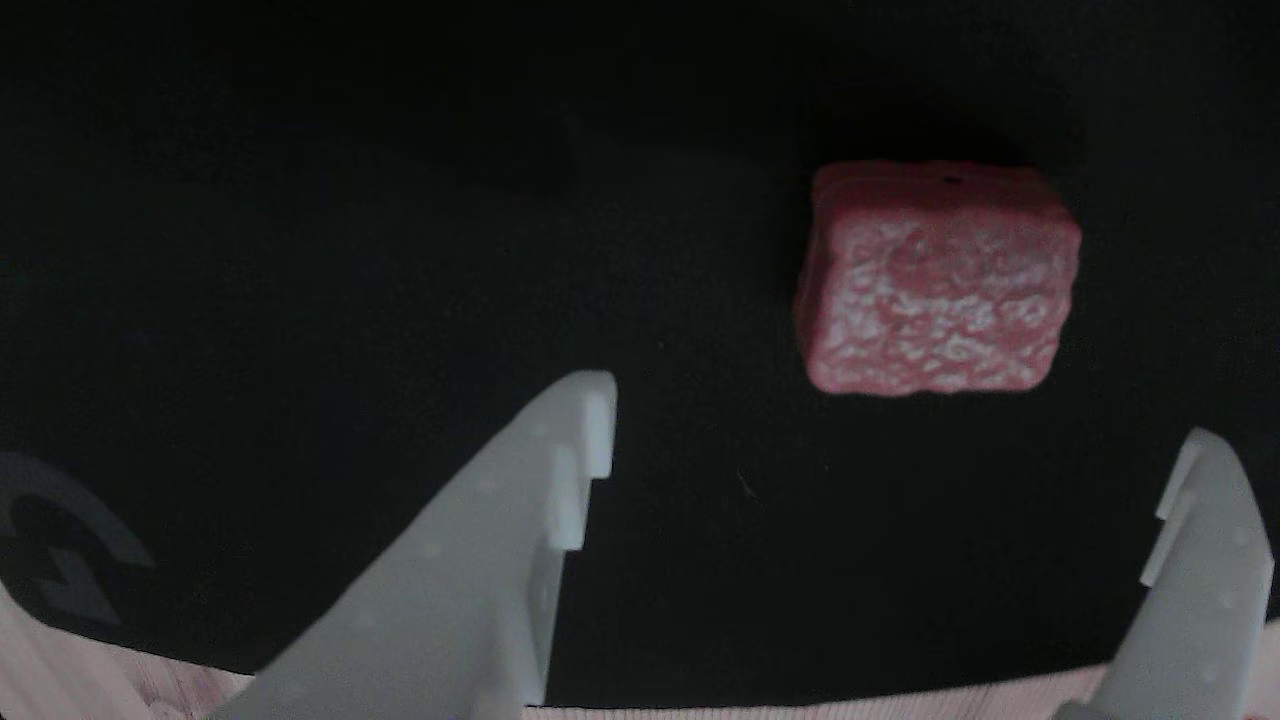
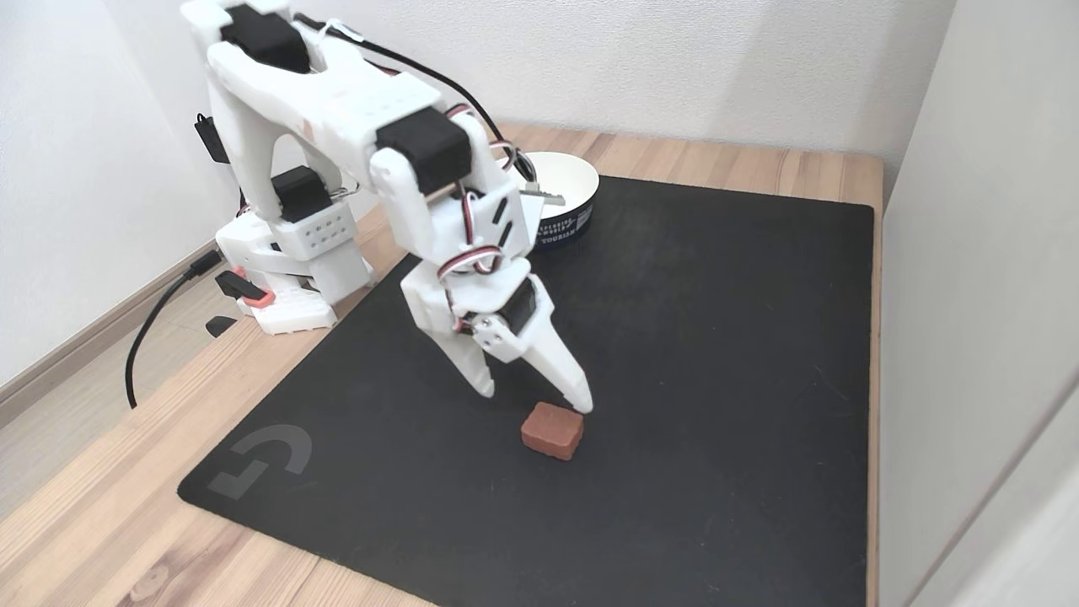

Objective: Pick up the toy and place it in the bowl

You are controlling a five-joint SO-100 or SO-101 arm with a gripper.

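The toy [image 2: 552,430] is a small red block with rough, whitish-mottled faces, lying on the black mat. In the other view the toy [image 1: 937,280] sits upper right, with a tiny hole in its top edge. My white gripper [image 2: 534,400] points down just behind the toy, open, its tips close to the mat. In the other view the gripper [image 1: 900,410] shows two spread white fingers [image 1: 560,470] at the bottom, with the toy ahead of the gap and nothing between them. The white bowl [image 2: 566,202] with a dark band stands at the mat's far edge, partly hidden by the arm.
The black mat [image 2: 716,337] covers most of the wooden table [image 2: 101,506]. The arm's base [image 2: 291,278] stands at the left with a black cable [image 2: 147,324] trailing off. A wall runs close along the right side.
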